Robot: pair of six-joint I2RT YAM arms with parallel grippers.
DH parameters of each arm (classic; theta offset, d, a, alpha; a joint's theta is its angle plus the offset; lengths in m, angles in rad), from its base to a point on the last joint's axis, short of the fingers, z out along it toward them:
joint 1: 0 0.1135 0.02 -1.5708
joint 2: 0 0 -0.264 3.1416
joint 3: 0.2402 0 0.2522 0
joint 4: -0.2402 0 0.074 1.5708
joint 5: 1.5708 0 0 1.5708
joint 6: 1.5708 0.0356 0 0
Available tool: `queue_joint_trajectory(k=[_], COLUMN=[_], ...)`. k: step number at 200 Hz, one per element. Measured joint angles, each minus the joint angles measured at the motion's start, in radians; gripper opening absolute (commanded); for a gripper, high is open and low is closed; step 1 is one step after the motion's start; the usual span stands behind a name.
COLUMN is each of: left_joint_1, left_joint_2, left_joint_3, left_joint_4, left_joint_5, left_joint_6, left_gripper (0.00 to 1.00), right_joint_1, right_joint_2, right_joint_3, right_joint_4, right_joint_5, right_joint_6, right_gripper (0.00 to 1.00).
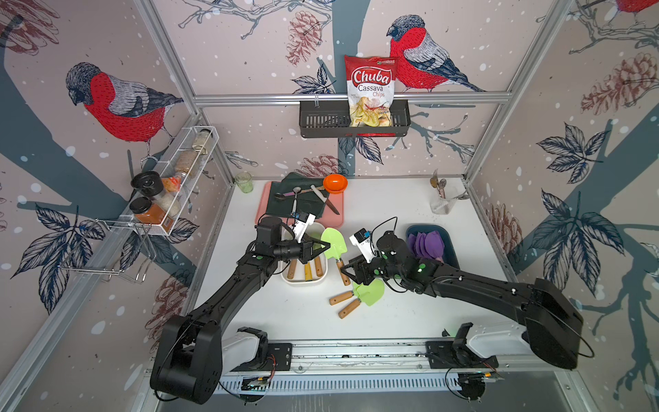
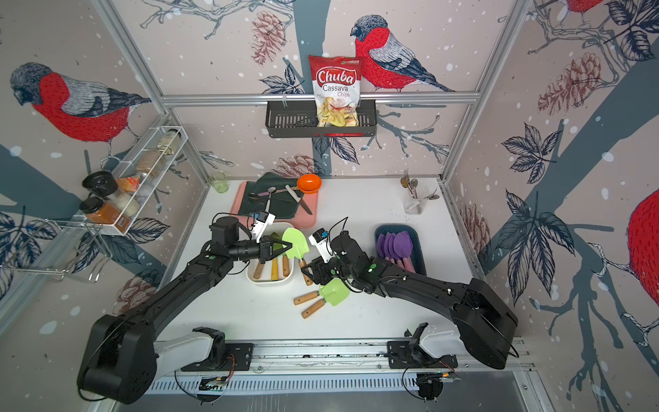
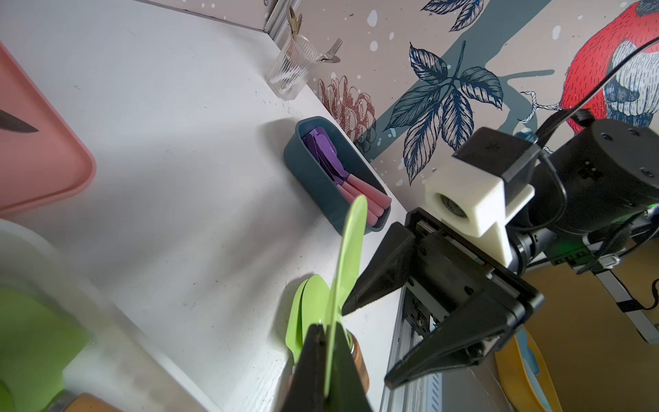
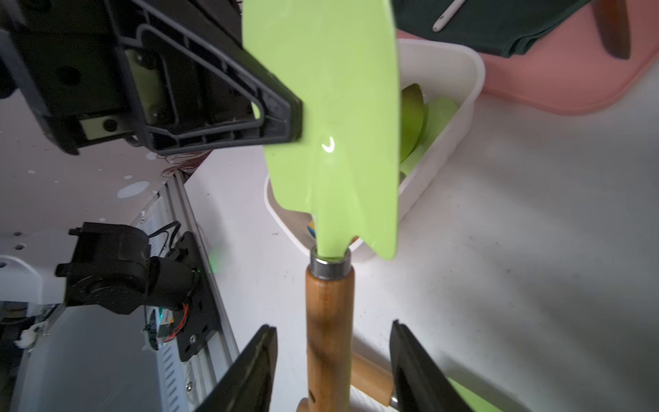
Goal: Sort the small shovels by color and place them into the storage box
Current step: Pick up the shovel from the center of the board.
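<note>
With the left gripper [image 1: 327, 246] clenched on the green shovel [image 1: 335, 242] and the right gripper [image 1: 345, 273] released around its handle, close the right first, then open the left and let the right lower the shovel into the white box [image 1: 303, 283] at left.

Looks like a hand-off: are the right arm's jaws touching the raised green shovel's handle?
Apart: the right wrist view shows gaps between the handle of the green shovel and both open jaws.
</note>
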Motion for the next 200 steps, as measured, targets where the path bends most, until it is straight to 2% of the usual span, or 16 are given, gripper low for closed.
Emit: queue_joint_trajectory(k=[51, 87, 110, 119, 133, 148, 182, 200], left_joint_1=[0.000, 0.000, 0.000, 0.001, 0.006, 0.026, 0.122, 0.173], left_joint_2=[0.001, -0.001, -0.008, -0.013, -0.019, -0.029, -0.064, -0.087], left_joint_3=[-0.015, -0.027, -0.027, -0.024, -0.014, -0.001, 0.045, 0.068], left_joint_4=[0.043, 0.069, 0.073, 0.063, 0.047, 0.016, -0.095, -0.148], left_joint_5=[0.048, 0.067, 0.054, 0.046, 0.034, -0.005, -0.172, -0.304], left_joint_6=[-0.056, -0.078, -0.079, -0.078, -0.069, -0.051, 0.026, 0.071], left_gripper=[0.00, 0.00, 0.00, 0.10, 0.35, 0.52, 0.77, 0.81], right_joint_1=[-0.005, -0.012, -0.015, -0.015, -0.015, -0.013, 0.023, 0.059], right_joint_2=[0.035, 0.048, 0.048, 0.050, 0.056, 0.072, 0.164, 0.268], right_joint_3=[0.009, 0.038, 0.048, 0.051, 0.059, 0.071, 0.128, 0.230], right_joint_4=[0.031, 0.029, 0.019, 0.016, 0.021, 0.023, 0.068, 0.079], right_joint_5=[-0.026, -0.042, -0.044, -0.045, -0.045, -0.043, -0.001, 0.053], right_joint_6=[0.000, 0.000, -0.003, -0.003, -0.002, 0.000, 0.080, 0.149], right_gripper=[0.50, 0.14, 0.04, 0.02, 0.01, 0.00, 0.00, 0.00])
